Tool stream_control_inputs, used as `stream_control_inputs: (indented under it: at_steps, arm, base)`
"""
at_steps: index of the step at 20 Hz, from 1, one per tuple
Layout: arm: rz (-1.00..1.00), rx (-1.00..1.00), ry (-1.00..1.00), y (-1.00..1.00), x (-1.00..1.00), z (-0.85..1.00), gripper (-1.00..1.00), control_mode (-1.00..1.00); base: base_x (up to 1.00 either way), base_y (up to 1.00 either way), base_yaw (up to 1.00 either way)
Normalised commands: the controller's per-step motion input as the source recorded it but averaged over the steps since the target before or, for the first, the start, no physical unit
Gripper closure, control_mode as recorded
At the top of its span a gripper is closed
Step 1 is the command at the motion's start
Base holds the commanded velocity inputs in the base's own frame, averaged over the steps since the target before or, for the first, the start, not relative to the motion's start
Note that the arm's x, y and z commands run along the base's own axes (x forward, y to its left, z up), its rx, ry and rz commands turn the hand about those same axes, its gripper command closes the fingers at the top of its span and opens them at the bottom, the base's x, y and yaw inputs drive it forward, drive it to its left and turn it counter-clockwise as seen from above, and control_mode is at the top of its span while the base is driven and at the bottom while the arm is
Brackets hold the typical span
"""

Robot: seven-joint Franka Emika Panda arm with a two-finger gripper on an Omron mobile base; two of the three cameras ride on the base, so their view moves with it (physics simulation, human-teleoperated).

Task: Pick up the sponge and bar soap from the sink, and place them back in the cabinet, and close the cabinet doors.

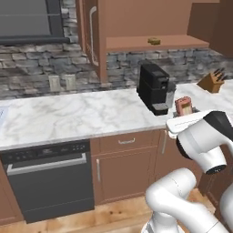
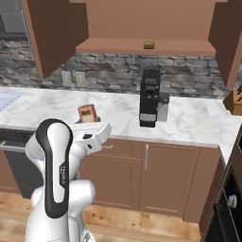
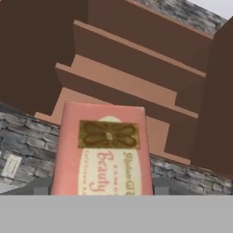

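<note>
Item: soap (image 3: 102, 152), pinkish block with a paler printed face, standing upright at the end of the arm in the gripper (image 1: 184, 113), above the front of the counter (image 1: 68, 113) and beside the coffee machine (image 1: 154, 87). Claw: partly closed on the soap, nothing else held; the fingertips themselves are hidden behind the block. Cabinet (image 2: 146, 47): both doors (image 2: 54, 35) swung wide, the sponge (image 2: 149, 45) already on the lower shelf, soap well below that level. Risks, as judged: the block could slip or tilt during the lift if the grip is shallow; it could strike the shelf's front edge if raised too close in; the arm could clip the coffee machine or an open door; a release too near the lip could let it fall to the counter.
</note>
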Motion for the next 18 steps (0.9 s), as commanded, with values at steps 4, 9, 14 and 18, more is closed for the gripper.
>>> stream_control_inputs:
  at_steps: [4, 9, 14, 18]
  arm:
    - [0.00, 0.00, 0.00, 0.00, 0.00, 0.00, 1.00, 1.00]
    - [0.00, 0.00, 0.00, 0.00, 0.00, 0.00, 1.00, 1.00]
    - [0.00, 0.00, 0.00, 0.00, 0.00, 0.00, 1.00, 1.00]
    - [0.00, 0.00, 0.00, 0.00, 0.00, 0.00, 1.00, 1.00]
  base:
    - [0.73, -0.35, 0.08]
    - [0.61, -0.36, 0.08]
    - [0.48, -0.45, 0.07]
    - [0.38, -0.50, 0.06]
